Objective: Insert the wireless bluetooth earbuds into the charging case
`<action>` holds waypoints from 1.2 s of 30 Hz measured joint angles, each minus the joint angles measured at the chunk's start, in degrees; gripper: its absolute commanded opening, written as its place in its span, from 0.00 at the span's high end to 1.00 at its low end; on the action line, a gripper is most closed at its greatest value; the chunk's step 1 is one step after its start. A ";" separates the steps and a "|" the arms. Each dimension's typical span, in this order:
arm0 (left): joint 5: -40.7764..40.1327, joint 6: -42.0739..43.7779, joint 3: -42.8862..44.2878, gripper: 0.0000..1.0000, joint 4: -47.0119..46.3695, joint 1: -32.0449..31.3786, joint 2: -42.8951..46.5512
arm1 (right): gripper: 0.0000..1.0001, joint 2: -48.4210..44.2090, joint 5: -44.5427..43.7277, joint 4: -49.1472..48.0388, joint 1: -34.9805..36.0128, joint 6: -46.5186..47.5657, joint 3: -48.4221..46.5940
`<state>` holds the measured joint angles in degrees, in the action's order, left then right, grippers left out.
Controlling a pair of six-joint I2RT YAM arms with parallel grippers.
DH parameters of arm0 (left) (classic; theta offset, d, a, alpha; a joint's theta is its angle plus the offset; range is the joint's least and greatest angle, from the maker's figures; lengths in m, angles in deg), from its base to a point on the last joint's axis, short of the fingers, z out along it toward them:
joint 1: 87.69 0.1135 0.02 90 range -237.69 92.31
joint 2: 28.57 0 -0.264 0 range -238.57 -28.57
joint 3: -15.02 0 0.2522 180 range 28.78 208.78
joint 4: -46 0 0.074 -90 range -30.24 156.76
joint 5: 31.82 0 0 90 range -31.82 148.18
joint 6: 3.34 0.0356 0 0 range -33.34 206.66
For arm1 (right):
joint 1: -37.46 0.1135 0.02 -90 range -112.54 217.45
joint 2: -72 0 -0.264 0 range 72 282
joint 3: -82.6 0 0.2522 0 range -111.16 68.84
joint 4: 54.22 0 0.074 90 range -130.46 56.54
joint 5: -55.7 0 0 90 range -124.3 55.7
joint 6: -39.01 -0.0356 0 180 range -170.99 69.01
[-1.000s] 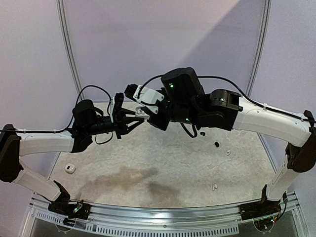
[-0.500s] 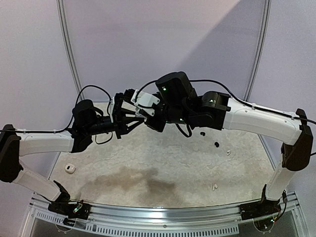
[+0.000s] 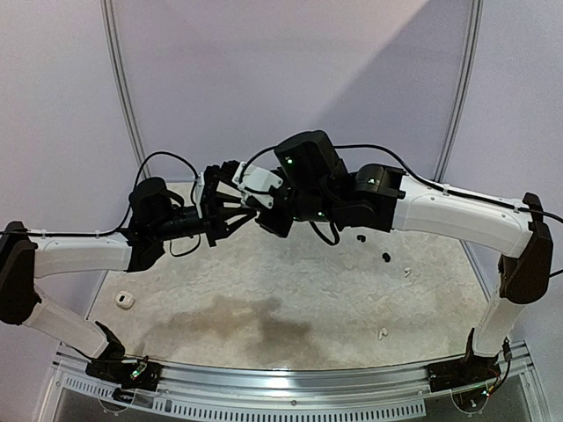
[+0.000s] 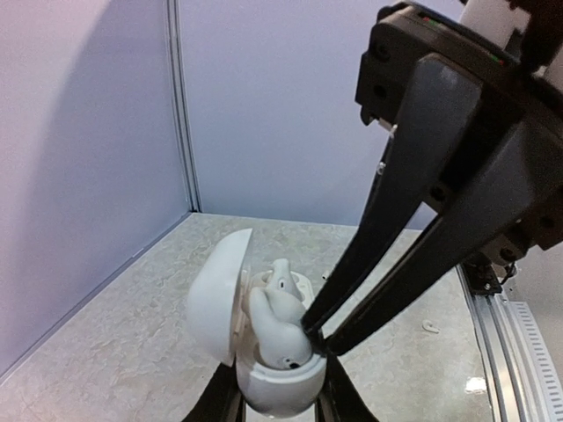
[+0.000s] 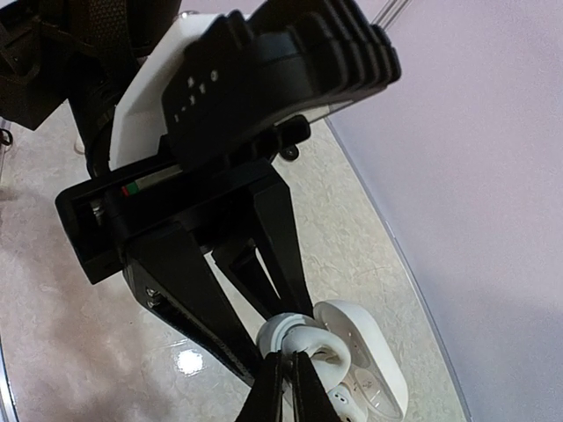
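My left tool (image 4: 278,403) is clamped on the lower half of a white charging case (image 4: 274,380) and holds it up above the table (image 3: 290,286). The lid (image 4: 214,297) is swung open to the left. A white earbud (image 4: 277,321) rests in the case's well, tilted, and by my judgement not fully seated. My right tool (image 4: 317,334) reaches in from the upper right with its tips pressed together. They touch the earbud's right side at the case's rim; whether they nip any part of it I cannot tell. To do this step well, I should hold the case motionless with the left tool. The right tool should ease the earbud straight down in small moves until it seats, without prying against the lid. Loose earbuds (image 3: 385,258) lie on the table, well apart from the case, under my right arm.
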<state>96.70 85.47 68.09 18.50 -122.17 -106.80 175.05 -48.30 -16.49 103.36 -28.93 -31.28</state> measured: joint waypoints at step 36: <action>0.52 0.57 0.00 1.00 0.00 -0.02 0.00 | 0.98 0.72 3.02 -2.01 -1.86 2.27 -1.62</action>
<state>97.23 86.04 68.09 18.50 -122.19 -106.80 175.77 -45.28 -18.50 101.51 -26.65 -32.89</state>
